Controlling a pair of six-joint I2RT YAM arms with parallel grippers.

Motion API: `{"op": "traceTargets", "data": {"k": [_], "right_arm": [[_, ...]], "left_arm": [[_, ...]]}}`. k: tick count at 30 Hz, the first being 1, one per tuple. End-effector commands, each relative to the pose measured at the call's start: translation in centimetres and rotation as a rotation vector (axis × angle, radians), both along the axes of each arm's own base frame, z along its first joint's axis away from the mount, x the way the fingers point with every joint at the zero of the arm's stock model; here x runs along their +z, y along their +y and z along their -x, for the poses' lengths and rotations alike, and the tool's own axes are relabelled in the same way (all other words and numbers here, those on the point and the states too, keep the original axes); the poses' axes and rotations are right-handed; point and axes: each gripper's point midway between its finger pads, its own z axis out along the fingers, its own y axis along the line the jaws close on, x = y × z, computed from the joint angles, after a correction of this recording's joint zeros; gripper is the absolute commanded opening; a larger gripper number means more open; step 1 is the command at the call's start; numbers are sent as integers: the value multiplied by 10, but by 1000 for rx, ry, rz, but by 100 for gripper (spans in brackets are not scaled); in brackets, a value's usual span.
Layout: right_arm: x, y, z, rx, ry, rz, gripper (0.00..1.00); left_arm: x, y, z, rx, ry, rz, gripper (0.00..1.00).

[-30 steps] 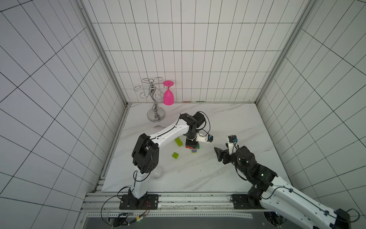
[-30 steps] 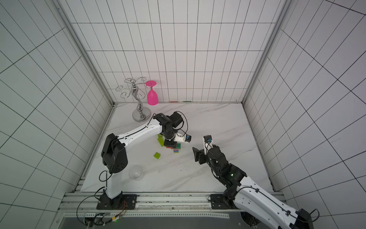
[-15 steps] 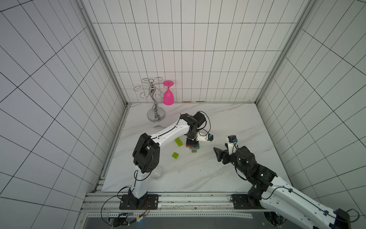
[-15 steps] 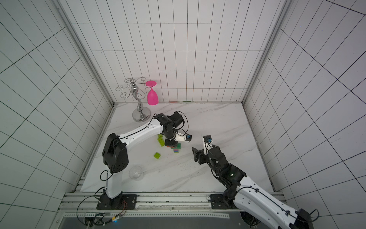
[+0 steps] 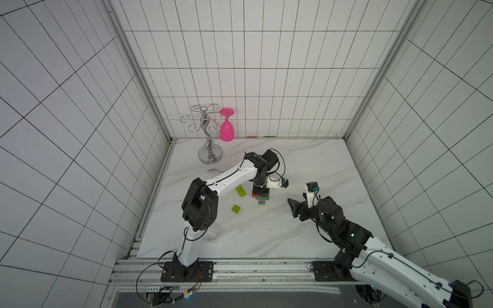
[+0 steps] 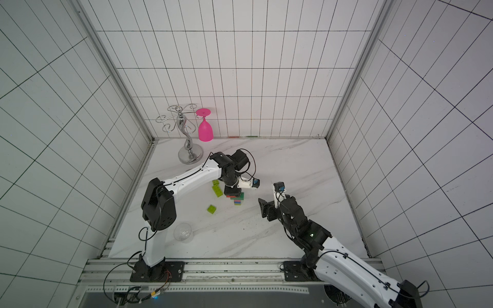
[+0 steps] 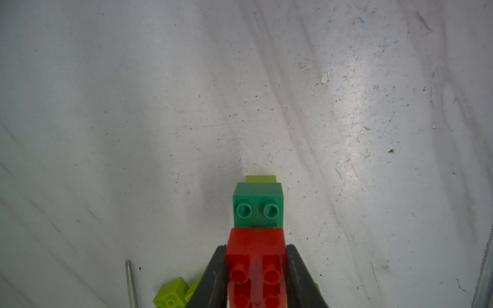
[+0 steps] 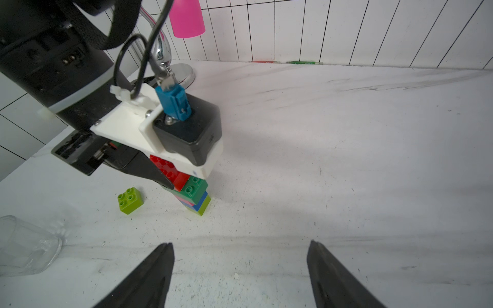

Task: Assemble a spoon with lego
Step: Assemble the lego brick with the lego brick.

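L gripper (image 7: 256, 249) points down at the centre of the white marble table (image 5: 266, 240). Its jaws are clamped narrow on the red studded brick (image 7: 256, 269) topping the part-built lego spoon (image 8: 196, 198), a stepped stack w/ dark-green, pink, blue & lime bricks below. R gripper (image 8: 240, 242) hangs apart toward the table's right edge, jaws wide, holding nothing. A small square lime-green brick (image 5: 236, 208) & a long lime-green brick (image 5: 240, 191) lie near the stack, on its left-edge side.

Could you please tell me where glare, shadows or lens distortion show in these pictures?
Left wrist view: a bright glare patch on the table, a soft shadow beside the dark-green brick. Right wrist view: a broad shadow spreads beside the left arm, and tile lines on the wall fan outward.
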Motion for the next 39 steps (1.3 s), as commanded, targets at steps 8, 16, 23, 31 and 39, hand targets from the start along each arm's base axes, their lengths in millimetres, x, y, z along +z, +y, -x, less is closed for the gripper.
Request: {"op": "traceTargets", "data": {"k": [8,16,23,31,39], "right_arm": [[-4,-2,0,-2,1,-10,82],[-4,-2,0,-3,2,-10,82],[-5,-2,0,-4,1,-7,82],[-4,-3,-1,-8,0,-6,82],[-5,-3,0,-7,0,-4,82]], "left_arm": [[-29,4,7,-4,49,-70,1],[-51,10,20,26,104,-133,0],[-65,16,28,41,124,-191,0],[-72,22,34,23,130,-233,0],[-75,30,41,17,139,-292,0]]}}
